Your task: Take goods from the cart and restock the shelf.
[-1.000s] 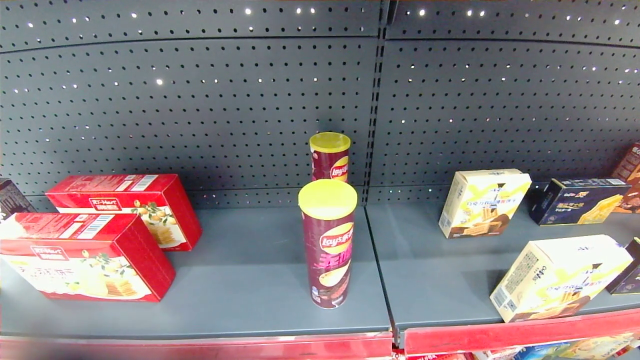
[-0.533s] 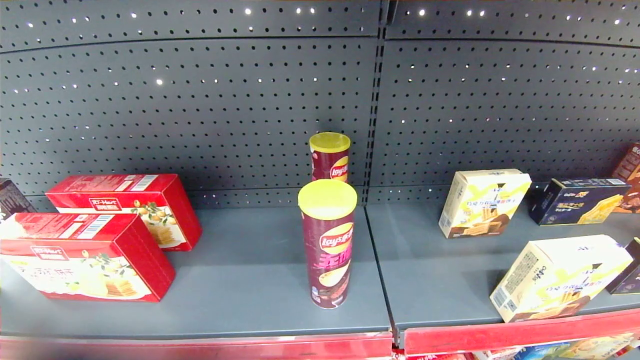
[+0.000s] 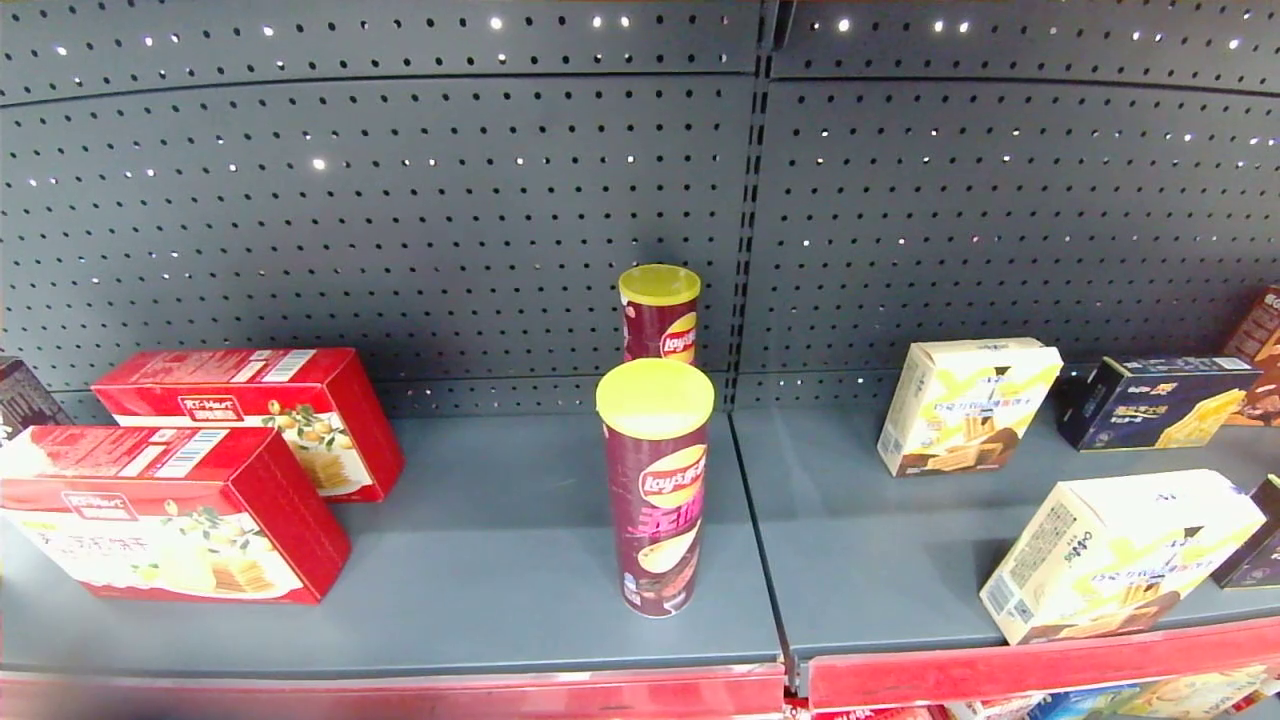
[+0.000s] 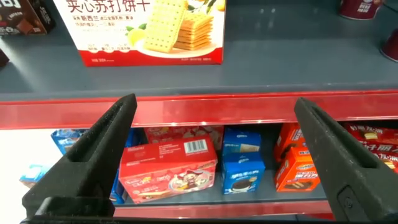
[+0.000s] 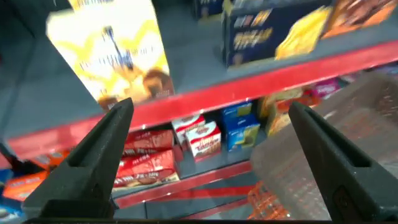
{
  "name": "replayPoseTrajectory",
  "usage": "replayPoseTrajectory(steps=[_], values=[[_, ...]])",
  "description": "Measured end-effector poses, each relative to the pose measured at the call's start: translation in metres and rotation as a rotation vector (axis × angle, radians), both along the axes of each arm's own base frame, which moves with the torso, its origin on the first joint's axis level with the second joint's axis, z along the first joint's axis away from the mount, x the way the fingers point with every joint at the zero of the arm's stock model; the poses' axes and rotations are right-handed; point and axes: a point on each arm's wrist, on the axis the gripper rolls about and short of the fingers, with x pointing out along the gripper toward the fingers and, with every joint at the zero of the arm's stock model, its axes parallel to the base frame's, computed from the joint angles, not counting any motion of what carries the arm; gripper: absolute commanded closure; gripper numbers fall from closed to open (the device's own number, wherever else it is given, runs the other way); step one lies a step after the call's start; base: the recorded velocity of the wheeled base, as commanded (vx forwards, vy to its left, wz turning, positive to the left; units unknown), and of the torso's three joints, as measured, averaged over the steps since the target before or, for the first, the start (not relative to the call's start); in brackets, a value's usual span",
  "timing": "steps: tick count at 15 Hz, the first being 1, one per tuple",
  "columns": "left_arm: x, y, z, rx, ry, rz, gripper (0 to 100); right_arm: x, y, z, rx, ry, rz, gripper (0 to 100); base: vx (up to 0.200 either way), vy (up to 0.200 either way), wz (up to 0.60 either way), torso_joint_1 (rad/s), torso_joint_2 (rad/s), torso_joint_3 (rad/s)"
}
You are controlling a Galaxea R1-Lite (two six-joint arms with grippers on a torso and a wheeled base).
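Observation:
Two maroon chip cans with yellow lids stand upright mid-shelf, the front can point(image 3: 656, 490) ahead of the back can point(image 3: 659, 313), on the grey shelf point(image 3: 500, 560). My left gripper point(image 4: 214, 155) is open and holds nothing; it faces the shelf's red front edge point(image 4: 211, 109) below a red cracker box point(image 4: 146, 31). My right gripper point(image 5: 211, 155) is open with nothing in it, in front of a cream wafer box point(image 5: 112, 53) and a dark blue box point(image 5: 280, 31). The cart's grey mesh point(image 5: 336, 143) lies beside it.
Two red cracker boxes point(image 3: 160, 515) point(image 3: 255, 410) stand at the shelf's left. Cream boxes point(image 3: 965, 405) point(image 3: 1115, 555) and a dark blue box point(image 3: 1150, 400) stand at the right. There is bare shelf beside the cans. A lower shelf holds several small boxes point(image 4: 168, 171).

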Motion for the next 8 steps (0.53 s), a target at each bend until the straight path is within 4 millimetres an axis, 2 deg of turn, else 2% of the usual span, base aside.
replayPoseTrajectory(steps=[2, 4, 6, 8], values=[[0.0, 0.0, 0.0, 0.0, 0.0, -0.001, 0, 0.018, 0.001, -0.037, -0.012, -0.067, 0.048, 0, 0.0, 0.0, 0.0, 0.0, 0.0, 0.0], [0.0, 0.0, 0.0, -0.001, 0.0, 0.0, 0, 0.024, 0.004, -0.06, -0.042, -0.115, 0.12, 0, 0.0, 0.0, 0.0, 0.0, 0.0, 0.0], [0.0, 0.0, 0.0, -0.002, -0.002, 0.0, 0, 0.021, 0.005, -0.076, -0.058, -0.084, 0.159, 0, 0.0, 0.0, 0.0, 0.0, 0.0, 0.0], [0.0, 0.0, 0.0, -0.001, -0.001, 0.0, 0, 0.02, 0.006, -0.08, -0.079, -0.098, 0.154, 0, 0.0, 0.0, 0.0, 0.0, 0.0, 0.0]])
